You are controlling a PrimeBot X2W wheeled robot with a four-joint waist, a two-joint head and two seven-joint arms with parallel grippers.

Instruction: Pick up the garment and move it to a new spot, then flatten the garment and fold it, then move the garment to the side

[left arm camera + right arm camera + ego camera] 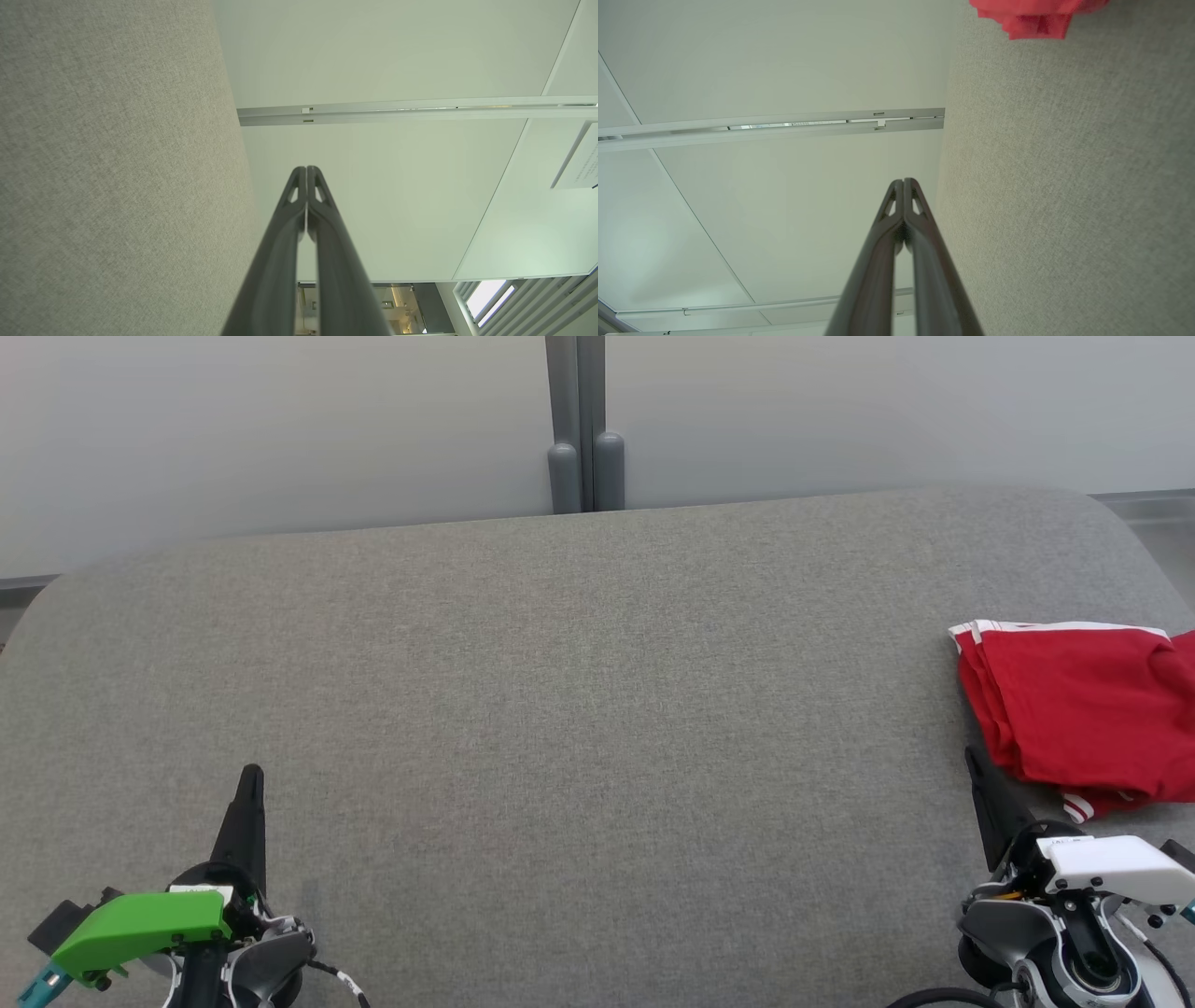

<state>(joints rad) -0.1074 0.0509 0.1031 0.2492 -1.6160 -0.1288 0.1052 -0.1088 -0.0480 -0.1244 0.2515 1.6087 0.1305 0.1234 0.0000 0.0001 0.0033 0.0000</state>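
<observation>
Fingers [282,242] of left gripper [250,777] and right gripper [974,758] sit pressed shut, empty; red garment [1074,709] at the frame's right edge may unfold if brushed.

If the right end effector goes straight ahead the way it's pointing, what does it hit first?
Probably nothing nearby: the right end effector points past the grey surface toward the pale wall; the red garment lies off to one side.
</observation>
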